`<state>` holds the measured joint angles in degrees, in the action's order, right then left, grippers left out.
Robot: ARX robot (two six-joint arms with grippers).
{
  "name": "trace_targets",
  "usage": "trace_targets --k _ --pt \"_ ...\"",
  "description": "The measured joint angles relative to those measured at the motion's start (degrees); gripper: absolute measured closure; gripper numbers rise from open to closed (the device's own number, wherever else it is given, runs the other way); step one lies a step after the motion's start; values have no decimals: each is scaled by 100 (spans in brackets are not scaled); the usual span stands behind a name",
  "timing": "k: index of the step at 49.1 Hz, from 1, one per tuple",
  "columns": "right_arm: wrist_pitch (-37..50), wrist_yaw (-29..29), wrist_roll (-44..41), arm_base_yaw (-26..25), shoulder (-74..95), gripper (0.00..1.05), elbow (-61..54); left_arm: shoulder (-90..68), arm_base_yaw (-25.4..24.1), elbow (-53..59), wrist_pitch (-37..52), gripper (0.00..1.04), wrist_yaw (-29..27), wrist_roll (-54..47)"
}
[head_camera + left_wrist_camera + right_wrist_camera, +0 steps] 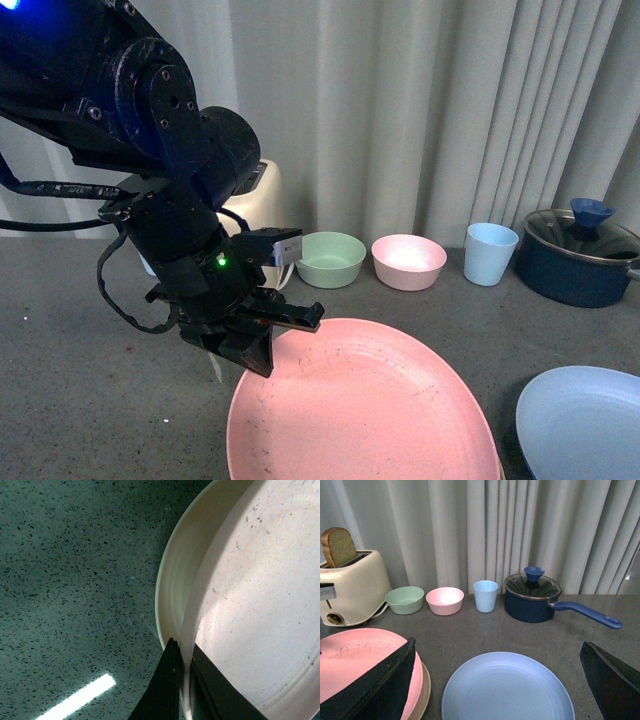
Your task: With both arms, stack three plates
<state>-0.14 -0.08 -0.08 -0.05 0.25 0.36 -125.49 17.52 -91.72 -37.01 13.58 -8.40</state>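
The pink plate [370, 410] is at the front centre, over the cream-beige plate [424, 690]. I cannot tell whether the two touch. My left gripper [265, 345] is shut on the pink plate's left rim. In the left wrist view the gripper [184, 645] pinches the pink rim [250, 605], and the cream plate [172, 580] shows just outside and below it. The light blue plate [507, 690] lies flat on the table to the right and also shows in the front view [585, 425]. My right gripper [497, 647] is open and empty, above and in front of the blue plate.
Along the back by the curtain stand a cream toaster [350, 587] with a bread slice, a green bowl [405, 600], a pink bowl [445, 600], a light blue cup [485, 595] and a dark blue lidded saucepan [532, 597] with its handle pointing right.
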Motion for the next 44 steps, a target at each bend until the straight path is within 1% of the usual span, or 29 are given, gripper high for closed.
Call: trace_targets --k 11,13,17,22,24,27,31,32,34,38,39,40,41,44 --pt "0 0 0 0 0 7 0 -42 66 15 90 101 -70 11" --pt "0 0 0 0 0 7 0 -46 66 15 90 99 -63 13" --pt "0 0 0 0 0 7 0 -48 63 15 96 86 -59 13" --pt "0 0 0 0 0 7 0 -46 28 15 96 63 -48 9" --pt "0 0 0 0 0 7 0 -37 7 15 109 56 -37 4" --pt "0 0 0 0 0 7 0 -13 -15 17 153 49 -37 -15" --pt "0 0 0 0 0 7 0 107 -81 44 308 37 7 -28" --pt "0 0 0 0 0 7 0 197 -114 83 444 31 -9 -46" --pt "0 0 0 0 0 7 0 365 -164 173 699 24 -109 -107" --pt "0 0 0 0 0 7 0 992 -302 601 1580 7 -348 -271" --pt "0 0 0 0 0 7 0 1235 -341 800 1928 5 -413 -332" --pt "0 0 0 0 0 7 0 1403 -363 940 2155 6 -409 -334" --pt "0 0 0 0 0 7 0 1676 -409 1161 2494 8 -350 -323" --pt "0 0 0 0 0 7 0 2514 -472 1814 3191 7 -168 -286"
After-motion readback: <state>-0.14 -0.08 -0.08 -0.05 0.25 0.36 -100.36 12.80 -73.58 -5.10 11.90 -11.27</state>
